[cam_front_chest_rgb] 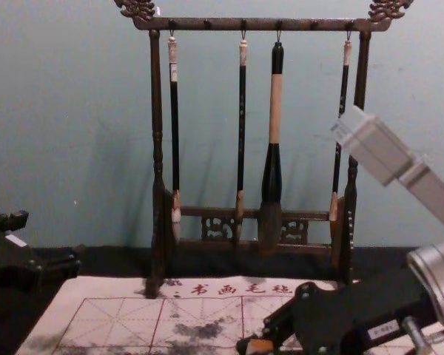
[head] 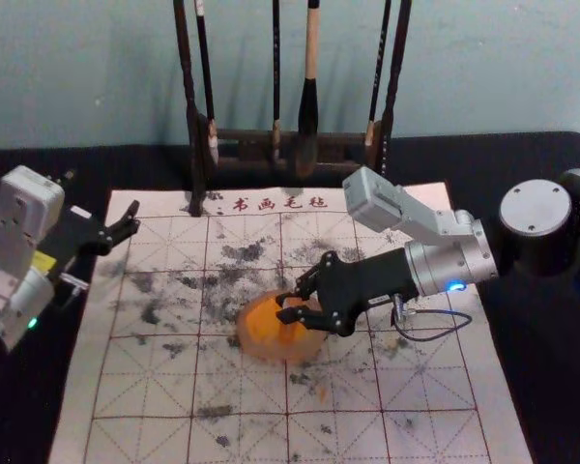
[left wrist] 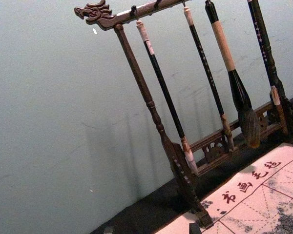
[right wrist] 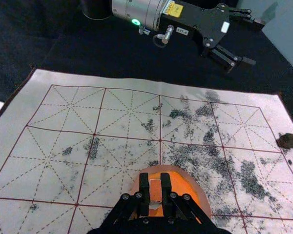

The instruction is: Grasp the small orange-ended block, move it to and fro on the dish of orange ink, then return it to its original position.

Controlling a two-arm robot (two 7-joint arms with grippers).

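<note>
With my right gripper [head: 282, 308], I am reaching in over the dish of orange ink [head: 249, 336], and its fingers are closing on both sides of the small block [right wrist: 155, 191], gripping it. The block is sitting between the fingertips, above the round dish; I cannot tell whether its lower end is touching the ink. The dish is resting on a white calligraphy mat [head: 135, 391] printed with a red grid and marked with dark smudges. My left gripper [head: 102, 191] is idling beside the mat's far left part, fingers spread. Behind the mat, a dark wooden rack [cam_front_chest_rgb: 157, 151] is holding hanging brushes [cam_front_chest_rgb: 274, 111].
</note>
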